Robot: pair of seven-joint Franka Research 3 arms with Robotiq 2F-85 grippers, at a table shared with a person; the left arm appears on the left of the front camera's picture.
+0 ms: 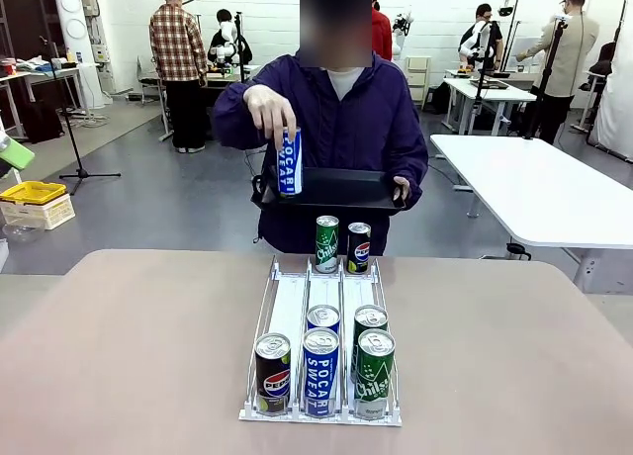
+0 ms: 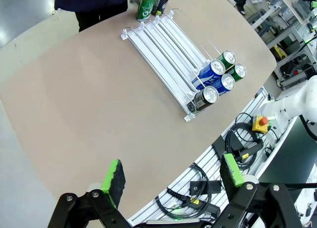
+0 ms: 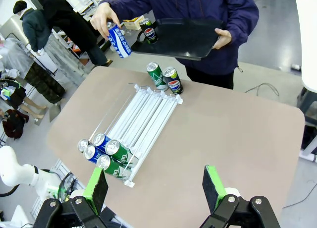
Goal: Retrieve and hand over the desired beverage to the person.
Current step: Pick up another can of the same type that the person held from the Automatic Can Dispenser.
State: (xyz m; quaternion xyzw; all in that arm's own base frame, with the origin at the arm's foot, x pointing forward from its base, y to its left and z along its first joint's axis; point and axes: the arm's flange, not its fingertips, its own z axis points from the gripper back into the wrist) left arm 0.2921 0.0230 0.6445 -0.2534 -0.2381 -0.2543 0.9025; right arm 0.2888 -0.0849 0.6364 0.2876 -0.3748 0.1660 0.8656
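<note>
While the person [image 1: 341, 119] holds a blue Pocari can [image 1: 289, 161] over a black tray [image 1: 336, 190] beyond the far edge of the table [image 1: 119, 356], I judge retrieval unstarted: cans [image 1: 321, 361] sit in the rack [image 1: 287, 307], and my left hand [image 2: 173, 173] and right hand [image 3: 156, 187] hang wide and empty.

the front camera sits well above the robot's edge of the round-cornered tan table [image 1: 119, 356], facing the person in the dark navy hooded jacket [image 1: 346, 119] across it. both wrist cameras look steeply down from high above the near side. all three views share the white wire can rack [image 1: 287, 307].
</note>
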